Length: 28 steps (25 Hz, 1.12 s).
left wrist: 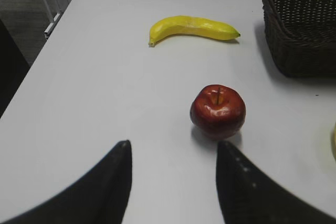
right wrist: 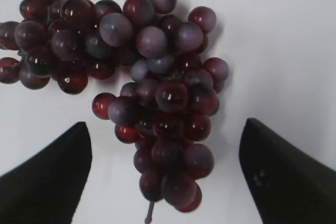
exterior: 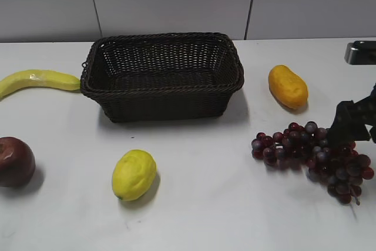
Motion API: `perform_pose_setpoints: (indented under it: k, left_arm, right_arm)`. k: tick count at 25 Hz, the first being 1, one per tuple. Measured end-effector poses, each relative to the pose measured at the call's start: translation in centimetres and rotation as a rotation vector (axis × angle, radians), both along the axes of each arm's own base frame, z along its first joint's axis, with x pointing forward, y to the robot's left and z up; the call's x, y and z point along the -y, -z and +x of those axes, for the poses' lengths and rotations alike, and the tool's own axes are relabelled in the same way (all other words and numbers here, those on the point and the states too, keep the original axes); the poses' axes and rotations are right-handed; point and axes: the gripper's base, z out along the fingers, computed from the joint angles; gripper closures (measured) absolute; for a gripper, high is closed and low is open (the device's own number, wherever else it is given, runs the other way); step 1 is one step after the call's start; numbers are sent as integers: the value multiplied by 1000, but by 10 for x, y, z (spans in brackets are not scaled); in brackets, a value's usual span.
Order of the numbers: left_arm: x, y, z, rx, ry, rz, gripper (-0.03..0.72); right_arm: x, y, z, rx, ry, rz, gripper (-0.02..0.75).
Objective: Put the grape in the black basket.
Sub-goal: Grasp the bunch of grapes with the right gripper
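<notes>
The grape [exterior: 311, 154], a long bunch of dark red-purple and bluish berries, lies on the white table at the right. My right gripper [exterior: 355, 123] hangs just above its right end. In the right wrist view the gripper [right wrist: 165, 135] is open, one finger on each side of the bunch's [right wrist: 152, 93] stem end, not touching it. The black basket [exterior: 163, 74] stands empty at the back centre; its corner shows in the left wrist view [left wrist: 302, 24]. My left gripper [left wrist: 173, 148] is open and empty above the table, just short of a red apple.
A dark red apple [exterior: 14, 161] [left wrist: 218, 111] lies at the left edge. A banana [exterior: 36, 80] [left wrist: 191, 29] lies left of the basket. A lemon [exterior: 134, 174] sits in front of the basket and a yellow mango [exterior: 288, 86] to its right.
</notes>
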Motion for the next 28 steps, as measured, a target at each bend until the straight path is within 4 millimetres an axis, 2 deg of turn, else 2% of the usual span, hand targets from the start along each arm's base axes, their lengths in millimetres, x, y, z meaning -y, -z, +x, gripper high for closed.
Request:
perform_pose_setpoints:
  k: [10, 15, 18, 22, 28]
  left_arm:
    - [0, 0, 0, 0, 0, 0, 199]
    - [0, 0, 0, 0, 0, 0, 199]
    - [0, 0, 0, 0, 0, 0, 199]
    - [0, 0, 0, 0, 0, 0, 199]
    - [0, 0, 0, 0, 0, 0, 199]
  right_arm:
    - [-7, 51, 18, -117, -23, 45, 70]
    - [-10, 64, 24, -151, -34, 71, 99]
    - [-11, 65, 29, -152, -32, 79, 186]
    - [-13, 61, 34, -156, -37, 95, 444]
    - [-14, 59, 35, -166, -43, 105, 479]
